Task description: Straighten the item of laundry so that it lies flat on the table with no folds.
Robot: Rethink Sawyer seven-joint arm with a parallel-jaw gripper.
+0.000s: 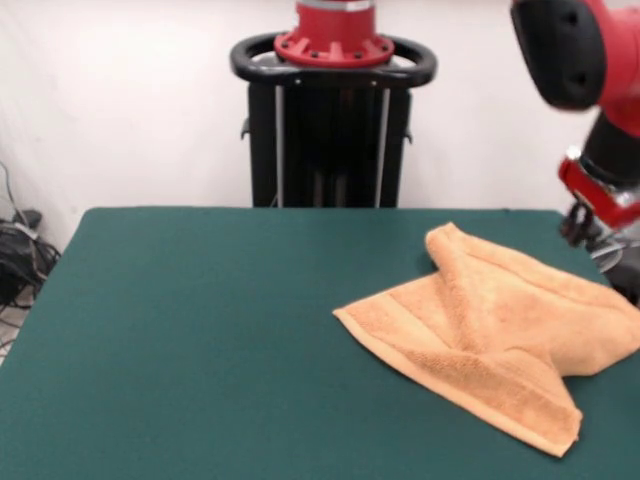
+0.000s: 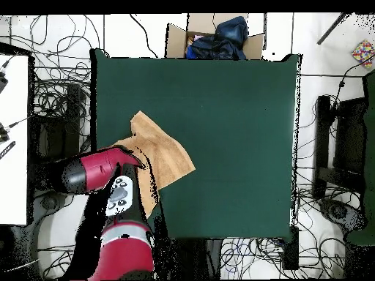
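Nearest lies the orange-tan terry towel [image 1: 490, 335], its looped pile rumpled, one corner folded over into a rounded hump, a woven band along the near edge. It rests close to one side edge of the dark green felt-like table [image 1: 200, 340], a corner reaching that edge. No writing is readable. Beyond, the red and black arm's gripper [image 1: 578, 222] hangs beside the towel; whether it is spread or closed cannot be told.

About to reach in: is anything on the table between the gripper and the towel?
Nothing visible. The towel lies crumpled and folded on the green table, with only bare felt around it. The gripper hangs at the towel's edge; the overhead view shows nothing between them.
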